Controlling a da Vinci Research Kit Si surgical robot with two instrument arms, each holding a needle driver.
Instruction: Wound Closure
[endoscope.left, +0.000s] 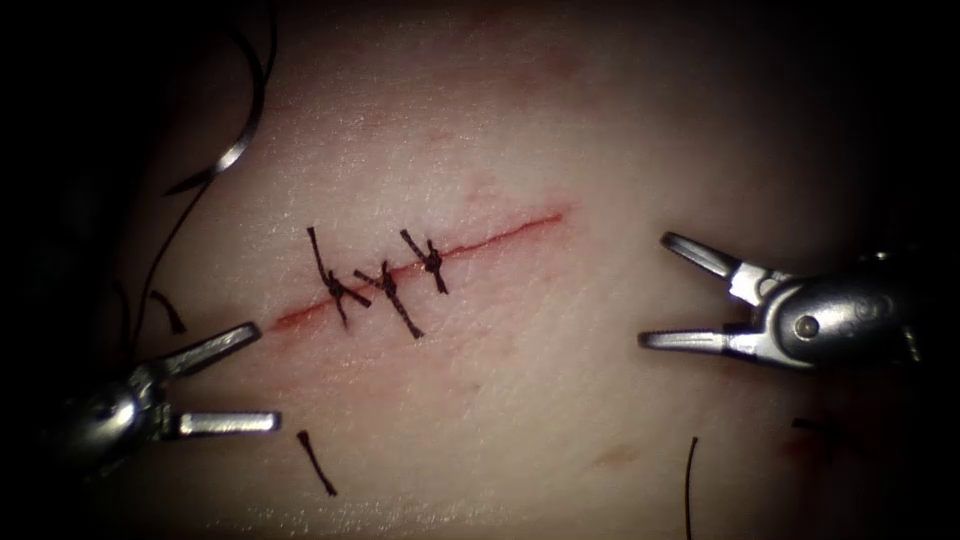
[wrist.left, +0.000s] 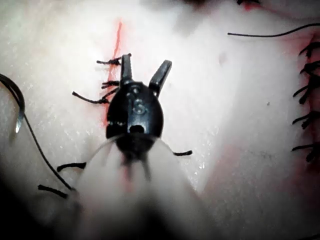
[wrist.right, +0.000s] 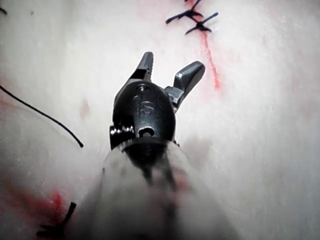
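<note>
Needle (endoscope.left: 240, 110) first: it lies free on the tissue (endoscope.left: 560, 400), well up and beyond the left pincer (endoscope.left: 255, 378), its thread (endoscope.left: 165, 250) trailing down toward that tool. It is not in the tissue, and nobody has it. The left pincer stands wide open, holding nothing, its upper jaw tip just beside the near end of the cut (endoscope.left: 500, 235); a cut end of thread (endoscope.left: 317, 462) lies just below its lower jaw. Moving across, three knotted stitches (endoscope.left: 385, 285) sit on the cut between the two tools, and the far stretch of the cut toward the right pincer (endoscope.left: 655, 290) is unstitched. That right pincer also gapes wide and empty, well to the right of the cut, with another loose thread end (endoscope.left: 689, 480) below it. My read: whichever tool goes for the needle should take it on the body of the curve, not the tip, and keep the trailing thread clear of the tied knots.
</note>
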